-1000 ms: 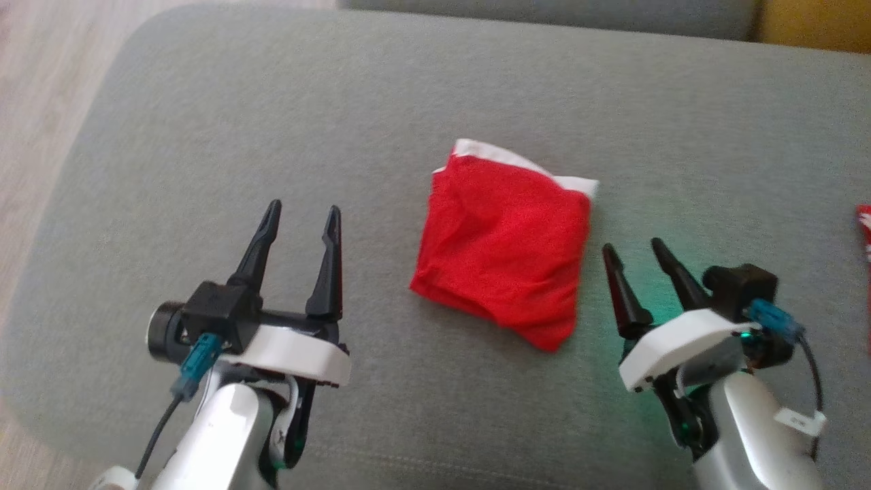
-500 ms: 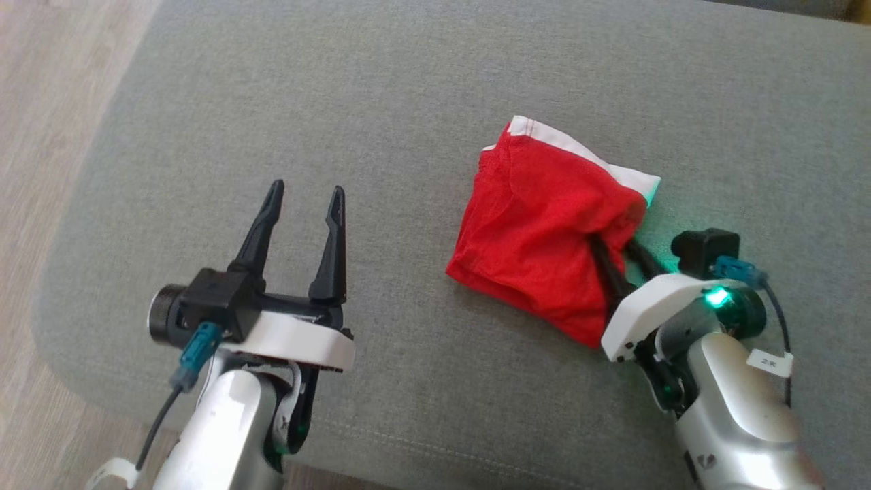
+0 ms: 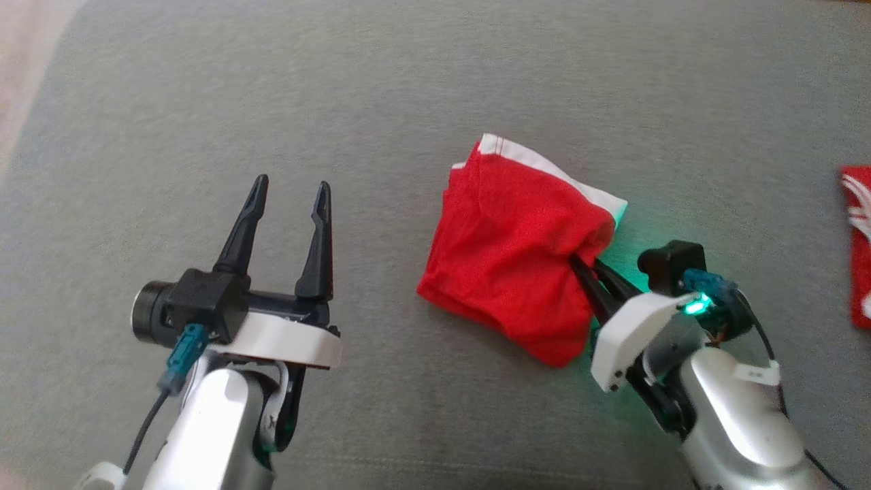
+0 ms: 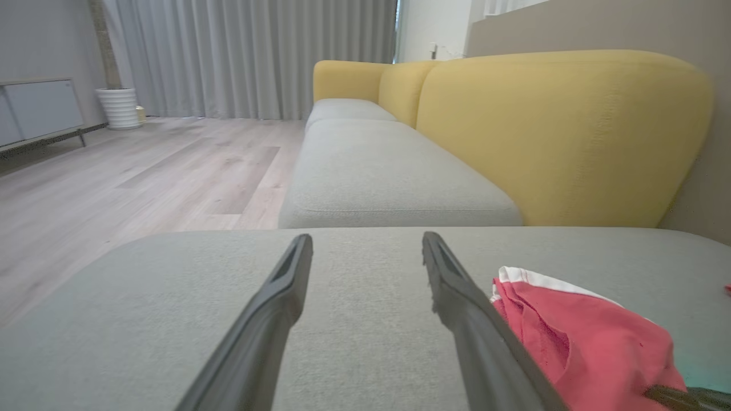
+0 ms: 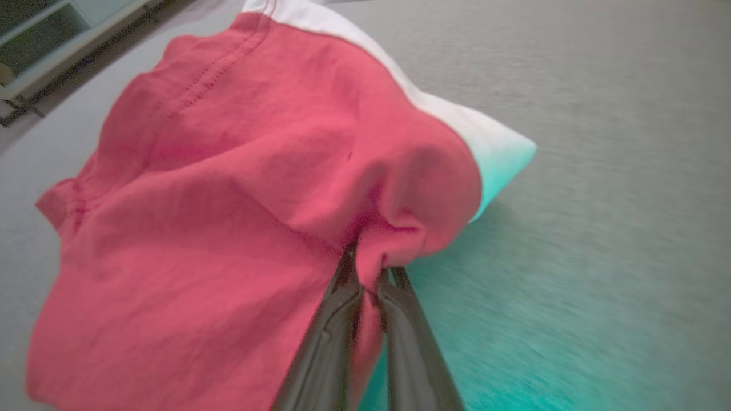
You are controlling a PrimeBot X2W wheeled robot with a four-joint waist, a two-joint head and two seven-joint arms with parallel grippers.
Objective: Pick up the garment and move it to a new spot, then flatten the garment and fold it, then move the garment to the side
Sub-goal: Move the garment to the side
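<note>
The garment point(image 3: 515, 255) is a folded red piece with a white band, lying on the grey cushion point(image 3: 408, 88) right of centre. My right gripper point(image 3: 584, 260) is shut on its right edge, with the red cloth bunched around the fingertips. The right wrist view shows the garment point(image 5: 228, 188) pinched between the two dark fingers point(image 5: 337, 308), a fold lifted over the tips. My left gripper point(image 3: 289, 197) stands open to the left of the garment, apart from it, with nothing between its fingers. In the left wrist view the garment point(image 4: 577, 337) lies just right of the right finger point(image 4: 457, 297).
A second red and white cloth point(image 3: 859, 245) lies at the cushion's far right edge. A yellow sofa back point(image 4: 559, 131) and another grey seat point(image 4: 377, 171) stand beyond the cushion. Wooden floor point(image 4: 143, 171) lies past the cushion's left side.
My right gripper reached into the garment's right edge and closed on it, bunching the cloth. The head camera shifted. The left gripper stayed open.
</note>
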